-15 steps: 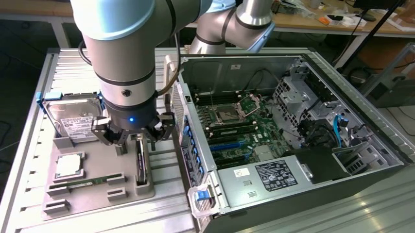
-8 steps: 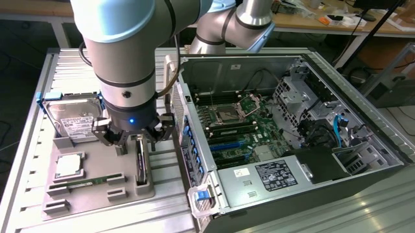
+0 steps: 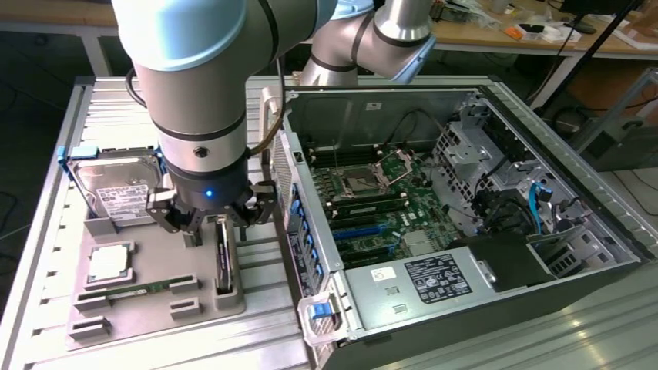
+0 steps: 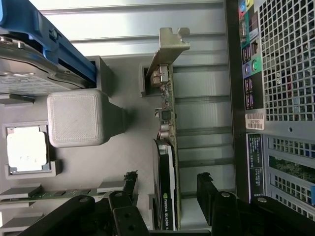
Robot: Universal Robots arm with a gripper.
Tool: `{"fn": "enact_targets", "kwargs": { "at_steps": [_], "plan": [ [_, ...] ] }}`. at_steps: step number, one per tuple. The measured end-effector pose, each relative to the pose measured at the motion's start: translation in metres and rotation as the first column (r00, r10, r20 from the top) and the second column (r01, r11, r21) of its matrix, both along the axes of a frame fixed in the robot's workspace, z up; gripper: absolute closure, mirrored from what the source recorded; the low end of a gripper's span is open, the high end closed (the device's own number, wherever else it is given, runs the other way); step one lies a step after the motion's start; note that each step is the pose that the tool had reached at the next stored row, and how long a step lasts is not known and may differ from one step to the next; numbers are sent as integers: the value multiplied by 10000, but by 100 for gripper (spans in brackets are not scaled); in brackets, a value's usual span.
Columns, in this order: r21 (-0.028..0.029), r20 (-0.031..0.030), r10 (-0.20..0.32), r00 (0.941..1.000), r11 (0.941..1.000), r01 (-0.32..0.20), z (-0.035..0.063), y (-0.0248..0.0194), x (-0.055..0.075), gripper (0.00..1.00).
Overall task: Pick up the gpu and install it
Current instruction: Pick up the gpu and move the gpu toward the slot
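1. The pincer [image 3: 214, 220] hangs low over the grey tray [image 3: 154, 266], right above the gpu [image 3: 223, 258], which stands on edge in its slot.
2. The jaws are spread wide. From the wrist view the fingers [image 4: 129, 184] sit either side of the card with clear air on both flanks, and nothing is gripped.
3. The tray rests on the ribbed worktop [image 3: 103, 108], just to the exterior view's left of the open computer case [image 3: 535, 100]. A hard drive [image 3: 119, 189] stands further along the tray.
4. My read is that this is the pick-up step, at the approach, with the grasp not yet made. The card is well apart from the motherboard [image 3: 381, 193], so the install is untouched.
5. A clean grip looks to call for a square straddle at the black cooler. The jaws would need to close evenly on both faces so the card lifts straight out without tipping.
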State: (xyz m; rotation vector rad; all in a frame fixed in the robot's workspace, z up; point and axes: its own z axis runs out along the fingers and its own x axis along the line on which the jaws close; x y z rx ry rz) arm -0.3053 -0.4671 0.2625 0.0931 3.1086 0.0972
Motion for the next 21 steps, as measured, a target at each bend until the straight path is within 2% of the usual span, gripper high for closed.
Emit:
{"fn": "enact_targets", "kwargs": {
  "at_steps": [21],
  "plan": [
    [0, 1, 0, 10000, 10000, 0, -77, 0, 0, 40]
  ]
}}
